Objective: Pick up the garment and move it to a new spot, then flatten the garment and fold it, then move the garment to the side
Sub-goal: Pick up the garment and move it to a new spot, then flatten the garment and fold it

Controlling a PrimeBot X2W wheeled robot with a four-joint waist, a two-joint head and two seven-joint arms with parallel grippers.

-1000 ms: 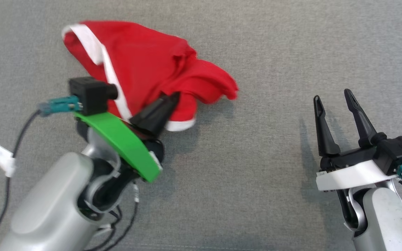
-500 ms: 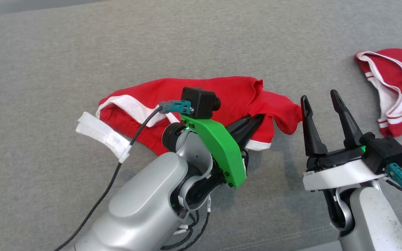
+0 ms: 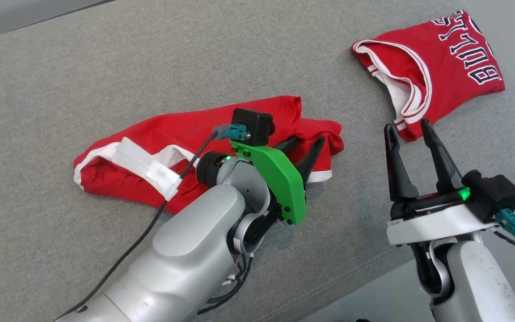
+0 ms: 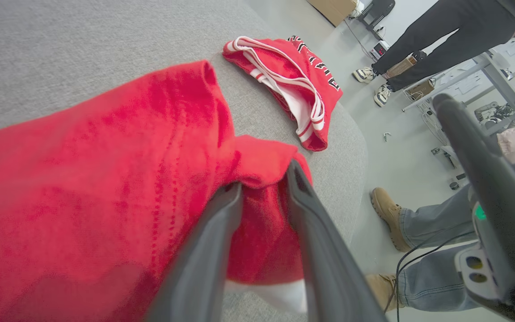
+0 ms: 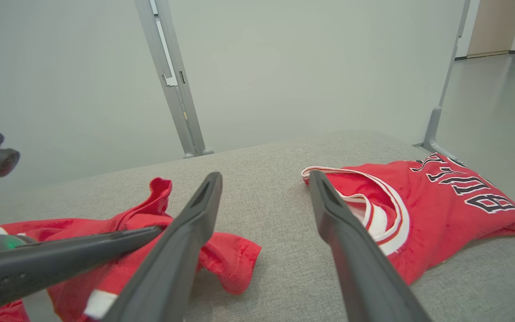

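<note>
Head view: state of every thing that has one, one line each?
red garment: lying rumpled on the grey cushion, not flattened, not folded.
left claw: open, fingers apart at the garment's right end, cloth between them.
right claw: open, empty, hovering between the two pieces of clothing.
lettered jersey: lying off to the right, lettering up, touched by neither claw.

This looks like a lab: gear-cluttered metal benches, a bare partition wall, and people standing by.
</note>
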